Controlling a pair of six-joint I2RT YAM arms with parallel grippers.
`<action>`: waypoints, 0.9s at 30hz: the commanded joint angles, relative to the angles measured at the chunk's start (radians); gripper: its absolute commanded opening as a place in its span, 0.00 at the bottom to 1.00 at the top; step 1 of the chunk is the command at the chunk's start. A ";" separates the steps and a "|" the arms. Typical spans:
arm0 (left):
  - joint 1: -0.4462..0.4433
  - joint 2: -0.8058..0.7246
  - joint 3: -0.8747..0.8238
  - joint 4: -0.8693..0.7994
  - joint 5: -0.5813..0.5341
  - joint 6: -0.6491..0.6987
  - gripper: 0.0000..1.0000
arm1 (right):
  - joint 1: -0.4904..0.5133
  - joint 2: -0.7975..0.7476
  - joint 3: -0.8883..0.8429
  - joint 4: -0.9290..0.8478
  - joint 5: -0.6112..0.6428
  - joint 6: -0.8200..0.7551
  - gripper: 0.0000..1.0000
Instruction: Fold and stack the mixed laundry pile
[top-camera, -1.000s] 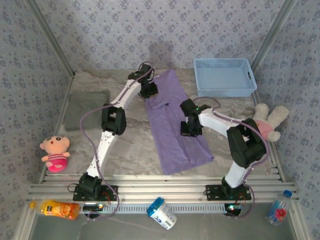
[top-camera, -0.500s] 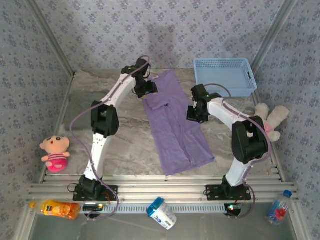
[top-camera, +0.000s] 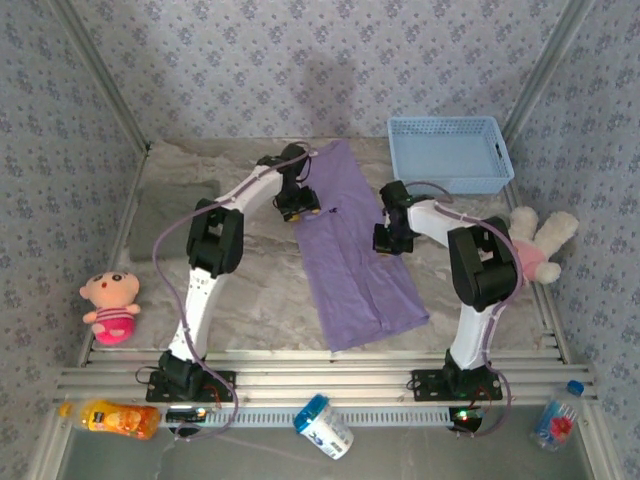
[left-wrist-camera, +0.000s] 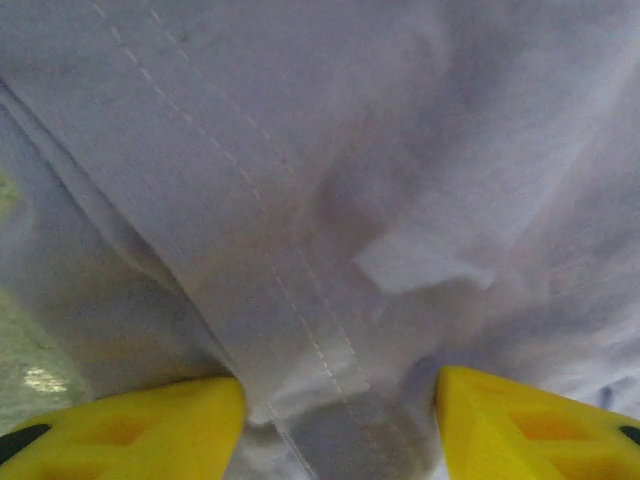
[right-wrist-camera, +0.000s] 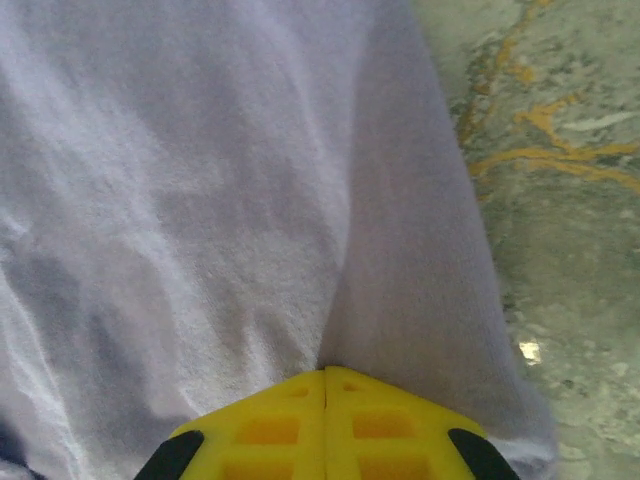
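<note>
Left wrist view: left gripper (left-wrist-camera: 338, 392) open, astride the T-shirt (left-wrist-camera: 300, 200) hem stitching.
Right wrist view: right gripper (right-wrist-camera: 325, 378) closed at a T-shirt crease.
Since earlier: left jaws wider.

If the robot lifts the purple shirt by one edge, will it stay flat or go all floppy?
Probably floppy: the purple shirt lies limp and wrinkled. It looks thin at its stitched hem, so likely light. Pushed across the table, it would probably bunch up, not slide whole.
</note>
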 joint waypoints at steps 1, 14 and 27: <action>0.008 0.104 0.087 -0.005 -0.027 -0.014 0.58 | 0.035 0.014 -0.055 0.009 -0.037 0.027 0.07; 0.032 0.424 0.613 -0.111 0.053 -0.072 0.57 | 0.130 0.061 0.038 -0.066 -0.069 0.083 0.11; 0.092 0.170 0.581 -0.161 0.038 -0.003 0.63 | 0.166 0.019 0.197 -0.071 -0.079 0.076 0.29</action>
